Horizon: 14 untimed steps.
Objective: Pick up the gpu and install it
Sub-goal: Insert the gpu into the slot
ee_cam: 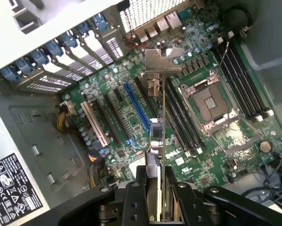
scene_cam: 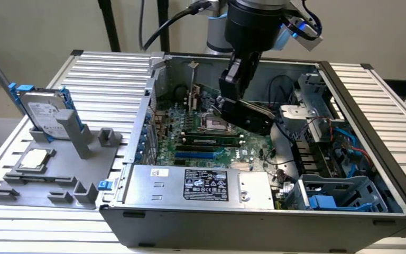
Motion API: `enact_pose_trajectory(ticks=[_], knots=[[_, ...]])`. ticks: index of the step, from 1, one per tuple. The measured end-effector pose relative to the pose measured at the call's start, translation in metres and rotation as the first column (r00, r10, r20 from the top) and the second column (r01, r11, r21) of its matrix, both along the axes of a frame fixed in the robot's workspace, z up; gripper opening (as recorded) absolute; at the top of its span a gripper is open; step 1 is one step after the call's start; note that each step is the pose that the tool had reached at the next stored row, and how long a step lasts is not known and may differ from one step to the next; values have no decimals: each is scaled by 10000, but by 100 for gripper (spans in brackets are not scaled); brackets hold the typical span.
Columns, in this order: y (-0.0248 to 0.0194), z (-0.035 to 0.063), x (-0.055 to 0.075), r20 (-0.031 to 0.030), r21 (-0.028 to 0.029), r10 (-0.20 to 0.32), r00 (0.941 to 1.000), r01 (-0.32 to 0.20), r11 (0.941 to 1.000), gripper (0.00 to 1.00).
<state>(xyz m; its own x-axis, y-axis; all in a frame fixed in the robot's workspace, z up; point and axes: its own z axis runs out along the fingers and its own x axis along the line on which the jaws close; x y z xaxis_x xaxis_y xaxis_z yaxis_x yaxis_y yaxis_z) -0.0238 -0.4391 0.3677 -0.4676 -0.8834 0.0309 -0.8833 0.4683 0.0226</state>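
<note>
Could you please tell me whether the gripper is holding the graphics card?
Yes, the gripper is shut on the graphics card, which stands edge-on in its grip above the motherboard.

Gpu (ee_cam: 162,117) in the tool (ee_cam: 162,197) above the motherboard (ee_cam: 204,162) — inside the case (scene_cam: 259,227), stand (scene_cam: 48,182) beside it

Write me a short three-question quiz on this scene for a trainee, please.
1. True or false: the tool grips the graphics card.
2. Fill in: the hard drive stands to the exterior view's ____ of the computer case.
3. The card is: A) held above the motherboard, B) lying flat on it, C) outside the case?
Key: 1 true; 2 left; 3 A.
</note>
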Motion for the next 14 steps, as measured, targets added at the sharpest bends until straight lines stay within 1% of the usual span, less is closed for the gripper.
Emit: enact_pose_trajectory(ticks=[3,6,7,8,9,12,13,14], knots=[[0,-10,0,0,-1,544,9985,-544,9985,26],[0,-18,0,-1,1,1080,9941,-1080,9941,26],[-1,-22,-1,3,25,1228,9924,-1228,9924,26],[-1,-26,-3,10,77,1361,9907,-1361,9907,26],[0,-31,-8,21,161,1449,9894,-1449,9893,26],[-1,-45,-42,70,473,1643,9864,-1644,9853,26],[-3,-51,-63,86,560,1681,9857,-1684,9841,26],[-8,-59,-85,94,607,1717,9851,-1719,9832,26]])
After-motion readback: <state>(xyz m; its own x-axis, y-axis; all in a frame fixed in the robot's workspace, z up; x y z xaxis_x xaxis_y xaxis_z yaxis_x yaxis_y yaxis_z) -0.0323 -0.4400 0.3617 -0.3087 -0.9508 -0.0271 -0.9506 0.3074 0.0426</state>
